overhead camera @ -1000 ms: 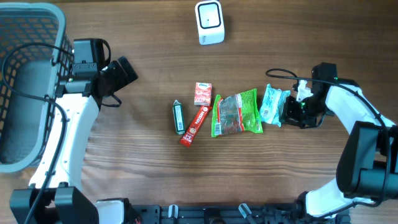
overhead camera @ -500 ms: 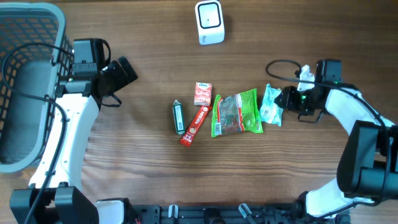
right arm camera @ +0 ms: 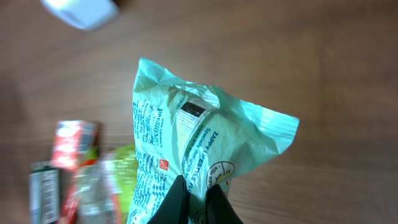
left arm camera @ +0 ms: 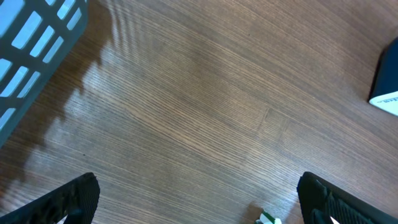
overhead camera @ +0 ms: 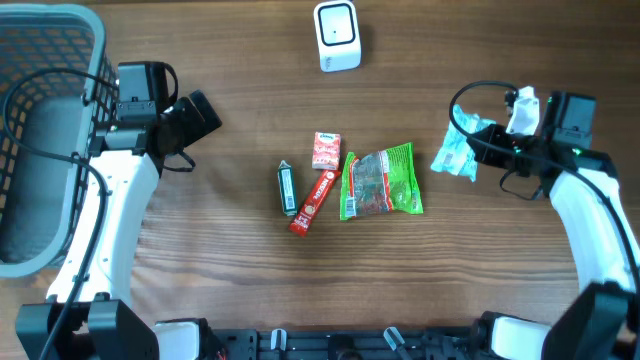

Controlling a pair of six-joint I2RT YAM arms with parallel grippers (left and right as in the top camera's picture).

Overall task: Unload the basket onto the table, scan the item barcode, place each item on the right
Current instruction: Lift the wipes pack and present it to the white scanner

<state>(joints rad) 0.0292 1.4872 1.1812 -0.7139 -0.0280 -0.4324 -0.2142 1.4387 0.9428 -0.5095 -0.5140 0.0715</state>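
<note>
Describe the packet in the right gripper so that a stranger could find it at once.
On the right side of the wooden table, the right gripper is shut on a pale mint packet, apart from the row of snacks. Unlike the bright green bag nearest it, it is light turquoise and crumpled.

White arm links [overhead camera: 120, 200], black joints, looping black cables [overhead camera: 453, 102].
</note>
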